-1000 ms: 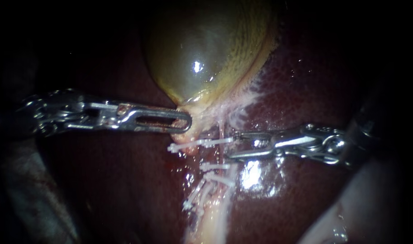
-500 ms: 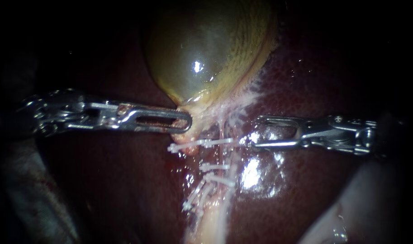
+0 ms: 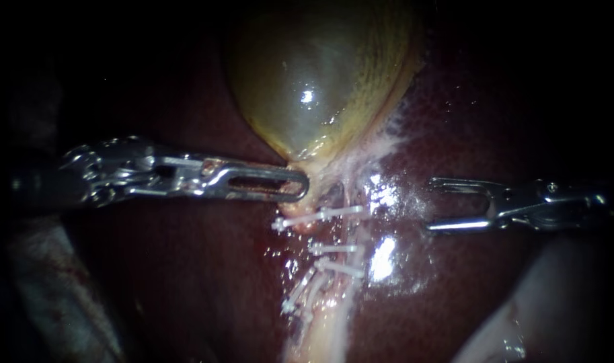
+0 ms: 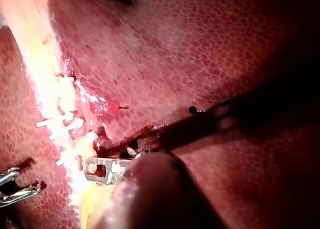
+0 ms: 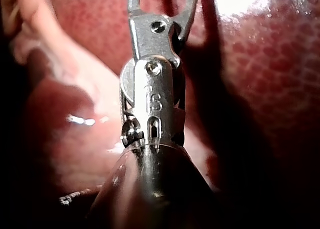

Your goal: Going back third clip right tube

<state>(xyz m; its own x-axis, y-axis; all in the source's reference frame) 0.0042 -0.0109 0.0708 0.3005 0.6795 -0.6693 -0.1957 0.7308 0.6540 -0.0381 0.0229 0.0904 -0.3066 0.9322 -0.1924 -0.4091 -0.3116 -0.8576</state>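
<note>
White clips [image 3: 333, 249]: several across the pale tube [image 3: 320, 326], centre frame, just below the gallbladder [image 3: 320, 81].
Left instrument [image 3: 300, 185]: my jaws clamped on the gallbladder's neck, left of centre.
Right instrument [image 3: 431, 205]: my jaws spread and empty, right of centre over the liver [image 3: 454, 289], apart from the clips.

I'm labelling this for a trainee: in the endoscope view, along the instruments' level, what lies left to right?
left instrument, gripping the gallbladder at its neck → top clip on the tube → wet liver → right instrument, jaws open
</note>
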